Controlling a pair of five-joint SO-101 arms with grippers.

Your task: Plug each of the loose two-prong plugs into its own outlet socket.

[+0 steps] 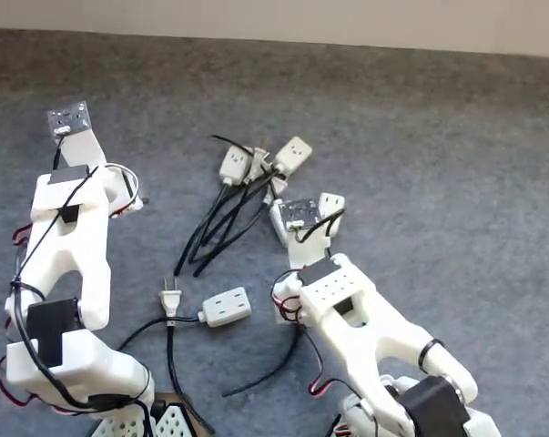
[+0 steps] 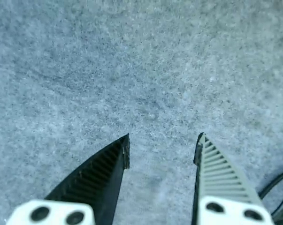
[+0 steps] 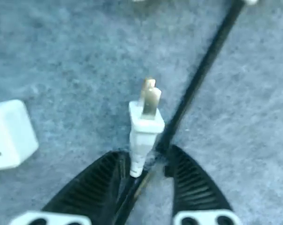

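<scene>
My right gripper [image 3: 147, 154] is closing on the rear of a white two-prong plug [image 3: 145, 119], whose brass prongs point away from me; a black cable [image 3: 202, 70] runs through the jaws beside it. In the high view this gripper [image 1: 299, 217] sits mid-table beside a white socket [image 1: 331, 205]. Two more white sockets [image 1: 235, 164] [image 1: 292, 155] lie just beyond. A loose white plug [image 1: 169, 299] lies near the front next to another socket [image 1: 227, 307]. My left gripper [image 2: 162, 140] is open over bare grey carpet, at the far left [image 1: 69, 123] in the high view.
Black cables [image 1: 221, 218] fan out from the far sockets toward the front. More black cable [image 1: 169, 360] loops between the arm bases. A white socket block [image 3: 10, 136] lies close to my right gripper's side. Cable ends [image 2: 277, 197] edge into the left wrist view.
</scene>
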